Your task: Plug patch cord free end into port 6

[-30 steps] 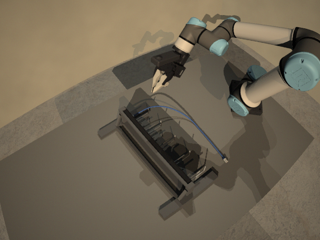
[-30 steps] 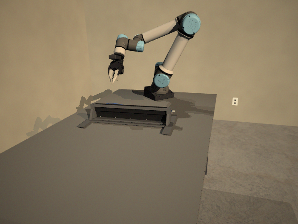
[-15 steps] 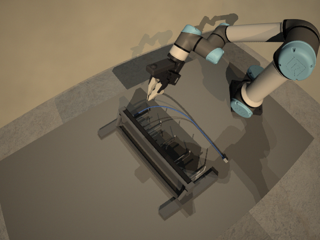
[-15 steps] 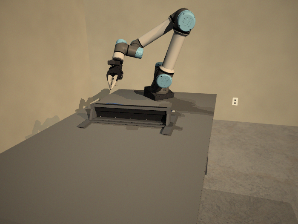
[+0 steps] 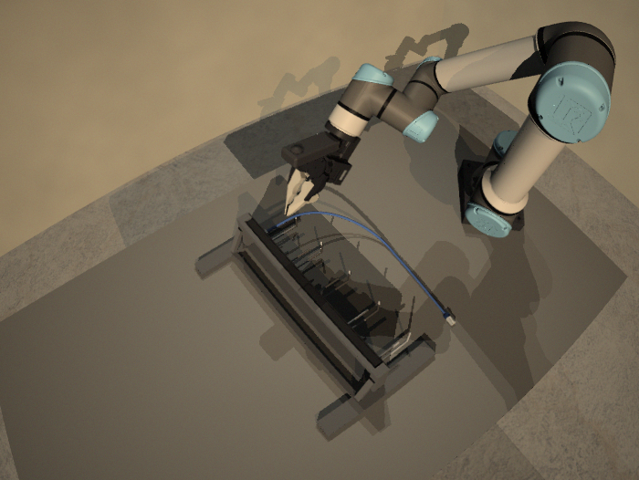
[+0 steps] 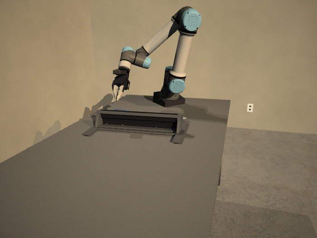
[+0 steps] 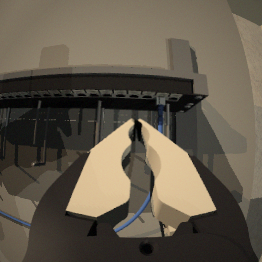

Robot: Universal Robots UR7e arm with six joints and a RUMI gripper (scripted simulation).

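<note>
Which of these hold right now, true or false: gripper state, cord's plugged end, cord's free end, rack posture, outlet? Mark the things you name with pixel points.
1. The gripper [image 5: 287,213] [image 6: 116,100] [image 7: 135,121] is shut with nothing between its fingertips. True.
2. Both ends of the blue patch cord [image 5: 384,241] [image 7: 137,213] are plugged in. False: one end is in the rack; the free plug [image 5: 450,320] [image 6: 184,117] is outside it.
3. The rack [image 5: 315,304] [image 6: 139,113] [image 7: 115,80] lies tipped on its side. False: it stands upright on its feet.
4. The wall outlet [image 6: 250,107] is white. True.
5. The gripper is at the free plug. False: it is near the cord's plugged-in end.
</note>
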